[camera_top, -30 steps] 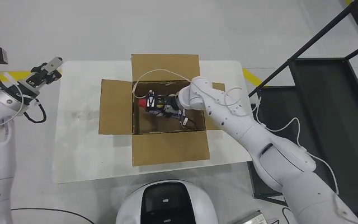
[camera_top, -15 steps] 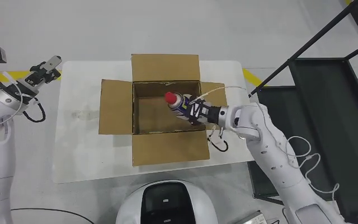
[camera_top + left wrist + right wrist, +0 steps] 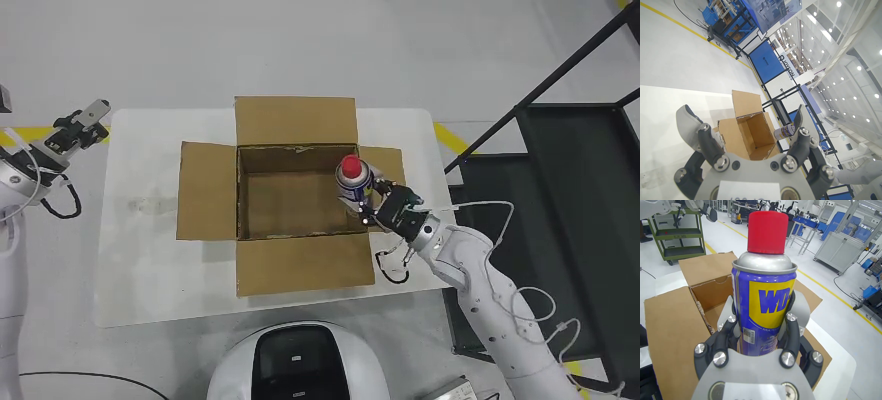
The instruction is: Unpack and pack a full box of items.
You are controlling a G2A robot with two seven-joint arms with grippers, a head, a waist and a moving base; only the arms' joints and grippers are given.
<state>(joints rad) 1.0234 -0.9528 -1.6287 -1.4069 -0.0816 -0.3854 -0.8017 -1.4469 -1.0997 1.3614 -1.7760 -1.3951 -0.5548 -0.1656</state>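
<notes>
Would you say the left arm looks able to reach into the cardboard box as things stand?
Probably yes: the cardboard box has its flaps open, and the right end effector holds the spray can above the opposite wall, away from the left end effector.

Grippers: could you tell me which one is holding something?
The right gripper, jaws shut on the red-capped spray can; the left gripper is open and empty.

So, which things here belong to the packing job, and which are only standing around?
For the job: box, spray can, right hand gripping the can, table.
Only standing around: left hand, open and holding nothing; black metal rack; green cart.
</notes>
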